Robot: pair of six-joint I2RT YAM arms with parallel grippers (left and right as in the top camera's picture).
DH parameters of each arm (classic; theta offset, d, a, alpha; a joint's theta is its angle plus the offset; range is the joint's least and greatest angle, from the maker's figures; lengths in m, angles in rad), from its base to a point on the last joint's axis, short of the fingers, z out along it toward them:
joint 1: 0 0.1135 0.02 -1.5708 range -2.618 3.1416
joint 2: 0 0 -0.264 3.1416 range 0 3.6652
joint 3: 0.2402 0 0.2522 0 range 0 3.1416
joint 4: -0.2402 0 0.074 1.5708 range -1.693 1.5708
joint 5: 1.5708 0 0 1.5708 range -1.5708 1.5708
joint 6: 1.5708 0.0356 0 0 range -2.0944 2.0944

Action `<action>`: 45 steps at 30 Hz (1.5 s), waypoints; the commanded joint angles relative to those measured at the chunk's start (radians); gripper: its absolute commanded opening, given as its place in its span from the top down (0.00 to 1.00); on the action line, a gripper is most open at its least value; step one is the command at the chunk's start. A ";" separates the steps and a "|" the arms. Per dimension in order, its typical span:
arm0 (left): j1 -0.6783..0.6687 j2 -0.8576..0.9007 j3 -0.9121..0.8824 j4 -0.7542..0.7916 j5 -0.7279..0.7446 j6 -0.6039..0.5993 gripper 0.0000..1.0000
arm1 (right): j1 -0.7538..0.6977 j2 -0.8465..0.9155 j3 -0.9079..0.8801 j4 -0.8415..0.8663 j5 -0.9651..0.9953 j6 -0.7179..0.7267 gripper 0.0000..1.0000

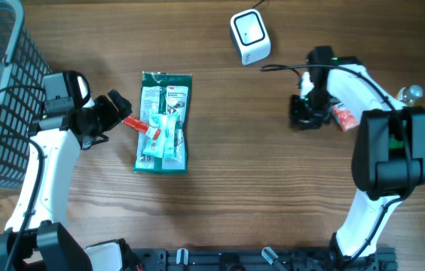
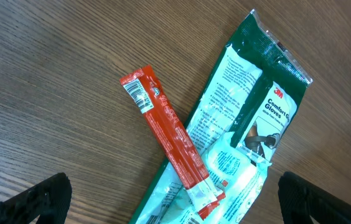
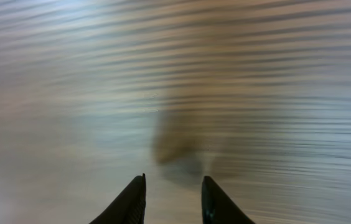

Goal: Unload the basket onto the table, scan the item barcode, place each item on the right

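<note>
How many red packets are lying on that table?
2: one red packet across the green glove pack, a second red packet beside the right hand. Others may be hidden.

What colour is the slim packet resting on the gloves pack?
Red slim packet, white barcode end; left wrist view shows it best.

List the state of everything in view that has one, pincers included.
left pincer: wide open, empty, over the red packet
right pincer: jaws partly apart, nothing between them
red stick packet: lying flat, barcode up, one end on the glove pack, not held
3M glove pack: flat on the table, printed side up
barcode scanner: standing on the table, not held
small red-and-white item: on the table beside the right pincer, not held
</note>
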 commanded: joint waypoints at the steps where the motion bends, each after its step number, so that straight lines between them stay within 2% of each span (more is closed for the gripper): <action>1: 0.001 -0.006 0.010 0.003 0.005 -0.005 0.00 | 0.111 0.018 -0.015 0.063 -0.298 0.087 0.55; 2: 0.001 -0.006 0.010 0.003 0.005 -0.005 0.00 | 0.140 0.018 -0.018 0.090 -0.311 0.125 0.44; 3: 0.001 -0.006 0.010 0.003 0.005 -0.005 0.00 | 0.187 0.018 -0.024 0.140 -0.341 0.172 0.26; 4: 0.001 -0.006 0.010 0.003 0.005 -0.005 0.00 | 0.224 0.018 -0.027 0.182 -0.363 0.203 0.03; 8: 0.001 -0.006 0.010 0.003 0.005 -0.005 0.00 | 0.385 0.018 -0.028 0.342 -0.363 0.328 0.00; 9: 0.001 -0.006 0.010 0.003 0.005 -0.005 0.00 | 0.422 0.018 -0.028 0.380 -0.361 0.355 0.04; 13: 0.001 -0.006 0.010 0.003 0.005 -0.005 0.00 | 0.539 0.018 -0.028 0.507 -0.360 0.404 0.43; 14: 0.001 -0.006 0.010 0.003 0.005 -0.005 0.00 | 0.560 0.018 -0.028 0.531 -0.360 0.404 0.46; 17: 0.001 -0.006 0.010 0.003 0.005 -0.005 0.00 | 0.597 0.018 -0.028 0.579 -0.352 0.452 0.49; 19: 0.001 -0.006 0.010 0.003 0.005 -0.005 0.00 | 0.618 0.018 -0.028 0.625 -0.307 0.505 0.59; 22: 0.001 -0.006 0.010 0.003 0.005 -0.005 0.00 | 0.657 0.018 -0.028 0.663 -0.204 0.560 0.66; 30: 0.001 -0.006 0.010 0.003 0.005 -0.005 0.00 | 0.769 0.018 -0.028 0.710 0.102 0.567 0.66; 37: 0.001 -0.006 0.010 0.003 0.005 -0.005 0.00 | 0.771 0.018 -0.028 0.710 0.146 0.568 0.66; 45: 0.001 -0.006 0.010 0.003 0.005 -0.005 0.00 | 0.774 0.079 -0.028 0.723 0.144 0.670 0.67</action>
